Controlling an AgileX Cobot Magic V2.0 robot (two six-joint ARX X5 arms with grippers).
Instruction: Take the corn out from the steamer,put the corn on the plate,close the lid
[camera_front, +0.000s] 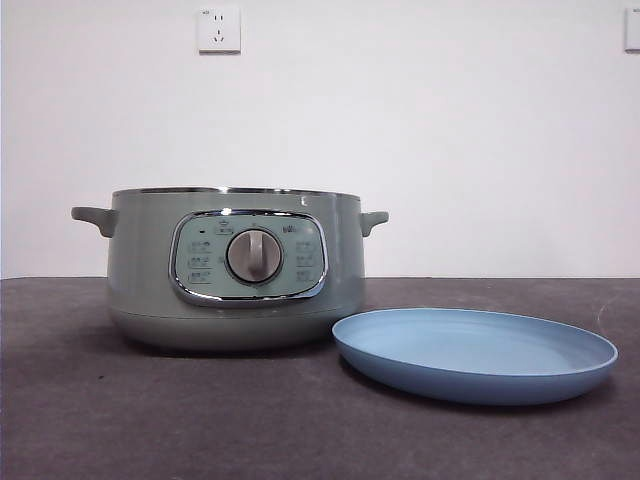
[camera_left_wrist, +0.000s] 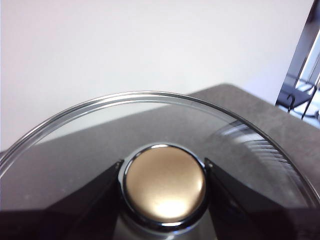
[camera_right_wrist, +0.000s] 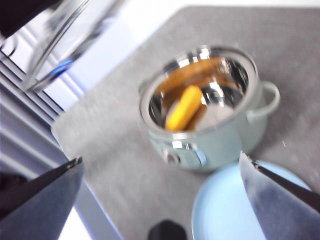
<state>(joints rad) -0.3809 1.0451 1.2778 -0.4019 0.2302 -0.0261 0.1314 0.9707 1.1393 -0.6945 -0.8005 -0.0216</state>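
Note:
The pale green steamer (camera_front: 235, 270) stands uncovered on the dark table. The light-blue plate (camera_front: 475, 355) lies beside it on the right, bare. In the right wrist view the yellow corn (camera_right_wrist: 185, 107) lies inside the steamer (camera_right_wrist: 220, 135), with the plate (camera_right_wrist: 225, 210) next to it. My right gripper (camera_right_wrist: 161, 157) is open and empty, high above the pot. My left gripper (camera_left_wrist: 164, 164) is shut on the knob (camera_left_wrist: 165, 185) of the glass lid (camera_left_wrist: 150, 117) and holds it up in the air. The lid also shows in the right wrist view (camera_right_wrist: 65, 40). Neither gripper shows in the front view.
A white wall with a socket (camera_front: 219, 30) stands behind the table. The table's edge and window blinds (camera_right_wrist: 30, 115) show in the right wrist view.

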